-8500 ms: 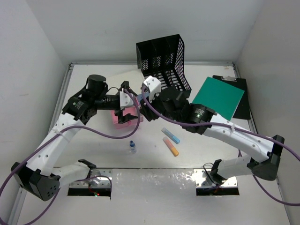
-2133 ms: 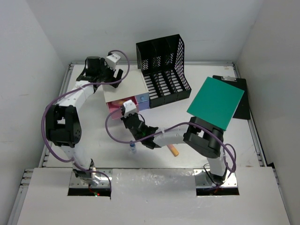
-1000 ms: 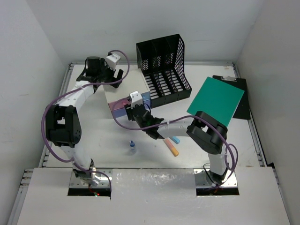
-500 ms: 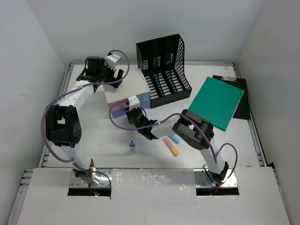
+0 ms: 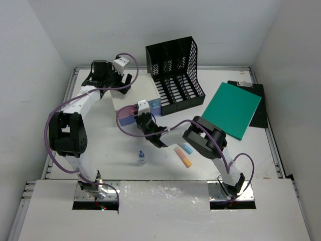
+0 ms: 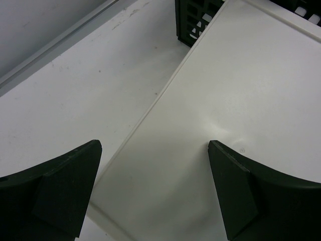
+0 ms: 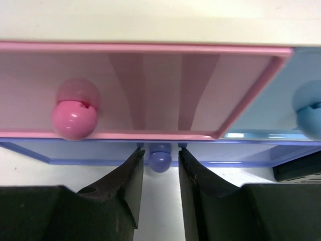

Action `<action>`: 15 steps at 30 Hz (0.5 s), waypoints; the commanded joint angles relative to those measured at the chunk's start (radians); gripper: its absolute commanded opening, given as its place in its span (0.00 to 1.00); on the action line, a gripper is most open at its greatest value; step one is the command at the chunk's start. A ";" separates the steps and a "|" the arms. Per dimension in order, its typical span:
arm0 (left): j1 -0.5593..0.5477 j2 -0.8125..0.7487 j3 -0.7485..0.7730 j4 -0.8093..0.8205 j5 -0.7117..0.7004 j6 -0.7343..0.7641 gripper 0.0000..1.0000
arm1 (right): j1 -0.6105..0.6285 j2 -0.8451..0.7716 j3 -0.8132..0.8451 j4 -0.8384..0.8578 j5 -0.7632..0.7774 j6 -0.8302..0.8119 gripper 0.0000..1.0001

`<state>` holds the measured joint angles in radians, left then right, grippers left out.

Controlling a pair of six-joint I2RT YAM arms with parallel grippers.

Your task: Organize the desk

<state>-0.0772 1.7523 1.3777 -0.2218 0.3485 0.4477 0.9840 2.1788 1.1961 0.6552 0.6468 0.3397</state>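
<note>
Step, likely: working the lower drawer of the drawer box, which stands far back on the desk under both arms. The right gripper straddles the purple knob with its jaws narrow (thin gaps, not clamped). The left gripper gapes wide over the box top. Next: pinch the knob squarely.

The left arm rises from its base, folds at the elbow and reaches to the far left corner; the left gripper points at a slant, its fingers spread wide; the right arm bends sharply at the elbow and stretches low across toward the left side; the right gripper lies level, its fingers drawn narrow, parted by only a small gap.
</note>
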 commanded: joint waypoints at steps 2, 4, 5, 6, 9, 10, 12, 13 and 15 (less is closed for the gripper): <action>0.004 0.047 -0.002 -0.096 -0.026 0.025 0.86 | -0.004 0.022 0.062 0.046 0.011 -0.001 0.32; 0.004 0.047 -0.002 -0.096 -0.028 0.026 0.86 | -0.004 0.026 0.068 0.038 0.013 0.005 0.32; 0.004 0.046 -0.002 -0.097 -0.028 0.026 0.86 | -0.004 0.030 0.069 0.038 0.014 0.007 0.32; 0.004 0.047 -0.002 -0.097 -0.028 0.026 0.86 | -0.004 0.032 0.069 0.037 0.017 0.005 0.32; 0.004 0.047 -0.002 -0.096 -0.028 0.026 0.86 | -0.004 0.036 0.074 0.034 0.025 0.004 0.31; 0.004 0.047 -0.002 -0.096 -0.028 0.028 0.86 | -0.004 0.036 0.074 0.034 0.028 0.005 0.29; 0.004 0.049 -0.002 -0.096 -0.026 0.026 0.86 | -0.005 0.039 0.074 0.037 0.030 0.007 0.25; 0.005 0.049 0.000 -0.096 -0.026 0.026 0.86 | -0.005 0.039 0.076 0.038 0.033 0.007 0.22; 0.004 0.050 0.001 -0.097 -0.026 0.026 0.86 | -0.005 0.042 0.076 0.038 0.031 0.005 0.18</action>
<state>-0.0772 1.7554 1.3823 -0.2256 0.3481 0.4480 0.9848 2.2101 1.2232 0.6418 0.6586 0.3397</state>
